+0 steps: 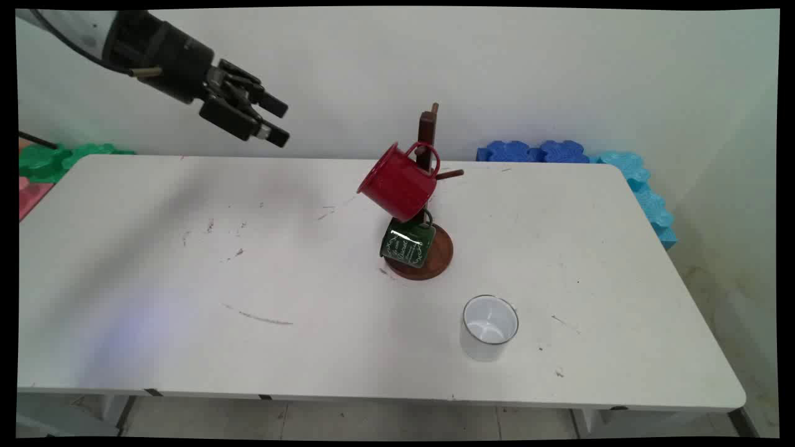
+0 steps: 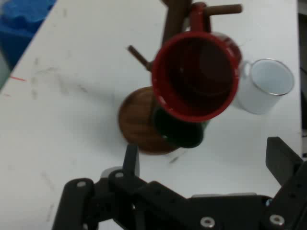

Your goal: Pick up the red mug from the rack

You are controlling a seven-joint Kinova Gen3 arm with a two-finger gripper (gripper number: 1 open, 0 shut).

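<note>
My gripper (image 1: 277, 121) hangs high over the table's far left, open and empty, pointing toward a wooden mug tree (image 1: 427, 139). In the hand view the gripper (image 2: 206, 155) shows its two fingers spread wide apart at the bottom. A red mug (image 1: 399, 182) (image 2: 194, 76) hangs by its handle on an upper peg, mouth facing the gripper. Below it a dark green mug (image 1: 407, 243) hangs just above the round wooden base (image 1: 435, 254). A white mug (image 1: 489, 326) stands upright on the table, nearer the front edge; it sits beside the tree in the hand view (image 2: 266, 86).
Blue foam pieces (image 1: 621, 171) lie behind the table's far right corner. Green and pink foam pieces (image 1: 43, 162) lie off the far left. The white table (image 1: 186, 279) bears scuff marks.
</note>
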